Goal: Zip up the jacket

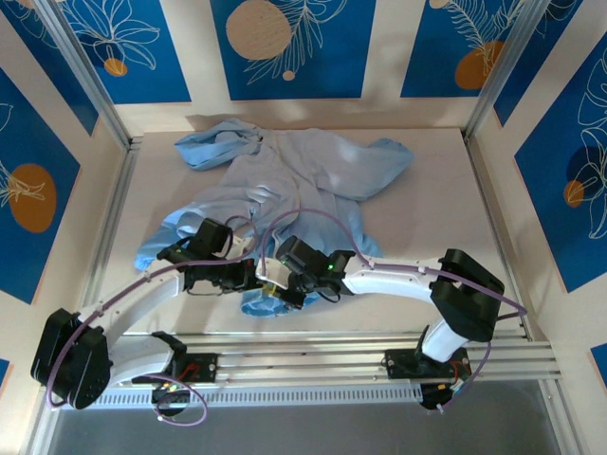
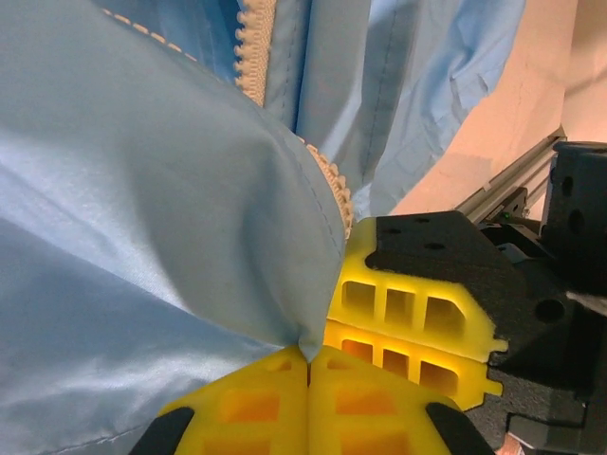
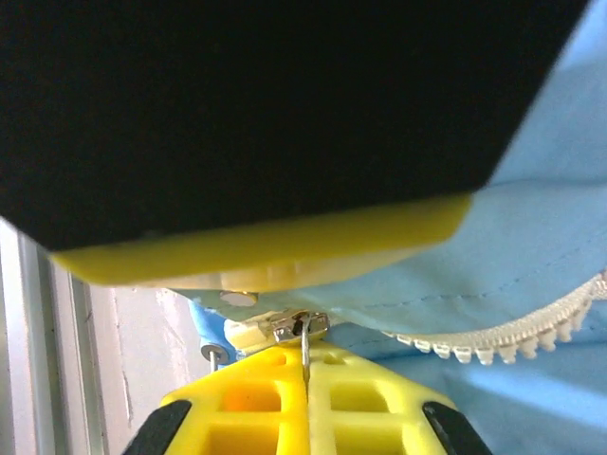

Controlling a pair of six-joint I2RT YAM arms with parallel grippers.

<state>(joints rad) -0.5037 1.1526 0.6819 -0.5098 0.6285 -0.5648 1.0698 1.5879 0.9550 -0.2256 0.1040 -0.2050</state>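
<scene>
Found light-blue jacket (image 1: 294, 175) crumpled on table (image 1: 436, 218), hem twd 6 o'clock. Saw left gripper (image 2: 307, 358) clamped tight on jacket fabric below zip teeth (image 2: 327, 185). Saw right gripper (image 3: 305, 358), at its 3 o'clock, pinching zipper pull (image 3: 303, 332).

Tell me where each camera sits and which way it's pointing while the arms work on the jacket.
Top external: above and behind the bases, looking down at the table, the jacket and both arms.
Left wrist: on the left arm, looking along the left gripper, shut on jacket fabric; the right gripper alongside.
Right wrist: on the right arm, looking along its own fingers, shut on the zipper pull.
Shared: both wrist views show the zipper teeth.
</scene>
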